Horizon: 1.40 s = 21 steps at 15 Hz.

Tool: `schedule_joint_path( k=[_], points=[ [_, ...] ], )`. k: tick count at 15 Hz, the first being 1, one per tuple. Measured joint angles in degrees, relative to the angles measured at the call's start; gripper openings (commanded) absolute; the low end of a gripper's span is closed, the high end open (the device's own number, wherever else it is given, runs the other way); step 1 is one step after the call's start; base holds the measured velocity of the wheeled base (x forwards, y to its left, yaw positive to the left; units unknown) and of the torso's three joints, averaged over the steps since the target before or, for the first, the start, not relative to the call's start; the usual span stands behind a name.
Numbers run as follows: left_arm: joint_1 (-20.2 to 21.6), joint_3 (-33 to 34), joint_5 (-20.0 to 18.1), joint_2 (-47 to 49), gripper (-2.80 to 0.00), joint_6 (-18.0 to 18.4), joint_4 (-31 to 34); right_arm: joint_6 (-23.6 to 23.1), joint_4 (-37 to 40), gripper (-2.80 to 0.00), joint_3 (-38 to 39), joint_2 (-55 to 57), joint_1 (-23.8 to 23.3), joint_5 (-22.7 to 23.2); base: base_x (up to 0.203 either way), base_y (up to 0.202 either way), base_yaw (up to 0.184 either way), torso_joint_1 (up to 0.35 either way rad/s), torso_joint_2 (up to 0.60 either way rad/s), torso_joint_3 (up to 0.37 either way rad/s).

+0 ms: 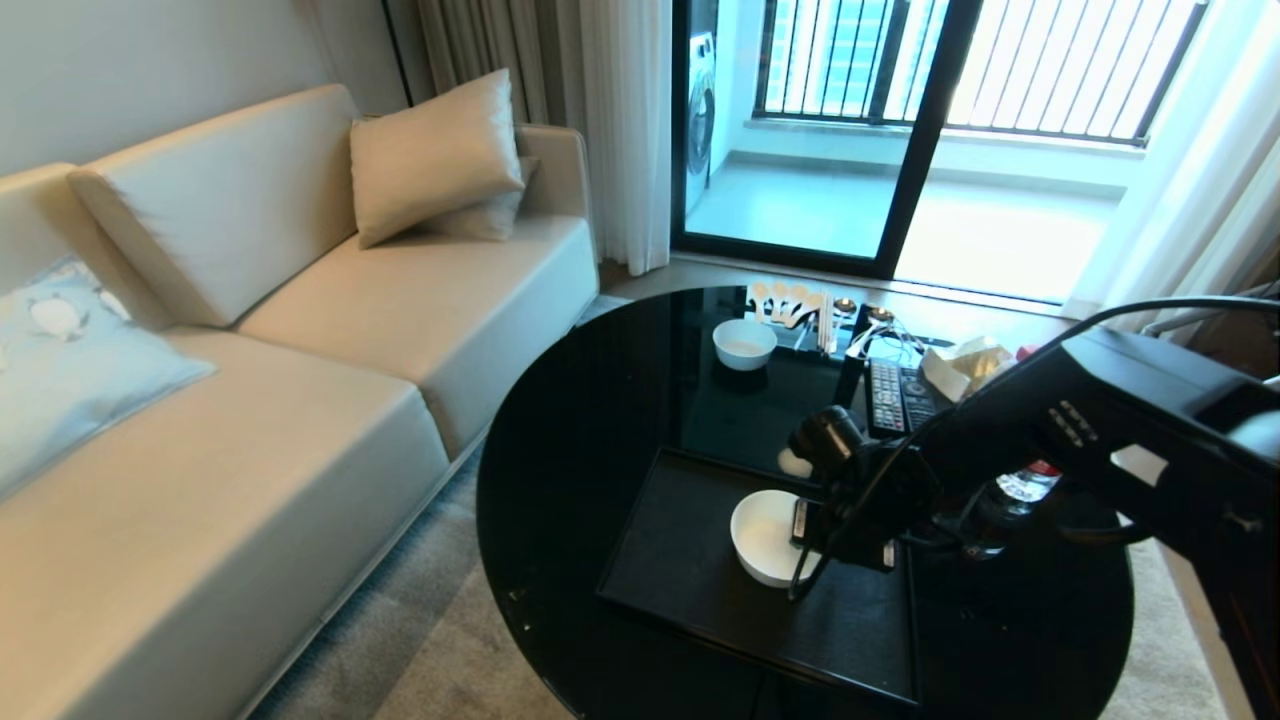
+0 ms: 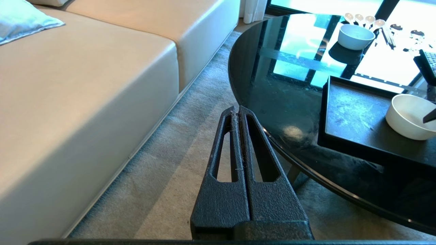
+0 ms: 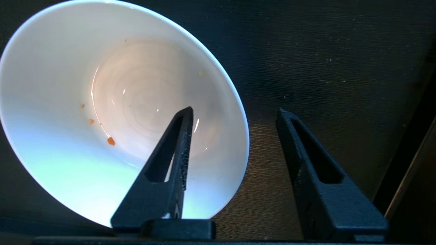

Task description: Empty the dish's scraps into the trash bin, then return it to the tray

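The dish (image 1: 762,535), a plain white bowl, stands upright on the black tray (image 1: 690,570) near its middle. My right gripper (image 1: 812,540) hovers over the dish's right rim and is open. In the right wrist view one finger of the right gripper (image 3: 235,110) is above the inside of the dish (image 3: 119,102) and the other above the bare tray (image 3: 323,68), with the rim between them untouched. Only tiny orange crumbs (image 3: 110,141) lie in the dish; no carrot slices show. The trash bin is out of view. My left gripper (image 2: 236,108) is shut and parked over the carpet beside the table.
A second white bowl (image 1: 744,343) sits further back on the round black table (image 1: 560,480), with spoons (image 1: 790,298), a remote (image 1: 888,395), a tissue pack (image 1: 962,365) and a bottle (image 1: 1020,490) nearby. A beige sofa (image 1: 300,350) runs along the left.
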Motion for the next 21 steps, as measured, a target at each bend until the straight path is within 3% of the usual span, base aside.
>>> schedule_joint_path(
  k=[9, 18, 19, 21],
  points=[
    [0.0, 0.0, -0.01, 0.0, -2.8, 0.0, 0.01, -0.89, 0.33, 0.0, 1.52, -10.18, 0.0, -0.47, 0.0, 0.0, 0.0, 0.0, 0.0, 0.0],
    [0.0, 0.0, 0.01, 0.0, -2.8, 0.02, -0.01, -8.2, -0.36, 0.0, 14.4, -31.04, 0.0, -0.5, 0.0, 0.0, 0.0, 0.0, 0.0, 0.0],
    [0.0, 0.0, 0.0, 0.0, -2.8, 0.02, 0.0, -8.74, -0.44, -2.8, 16.24, -33.77, 0.0, -0.5, 0.0, 0.0, 0.0, 0.0, 0.0, 0.0],
    [0.0, 0.0, 0.01, 0.0, -2.8, 0.04, -0.01, -9.28, -0.41, -2.8, 19.89, -39.03, 0.01, -0.52, 0.0, 0.0, 0.0, 0.0, 0.0, 0.0]
  ],
)
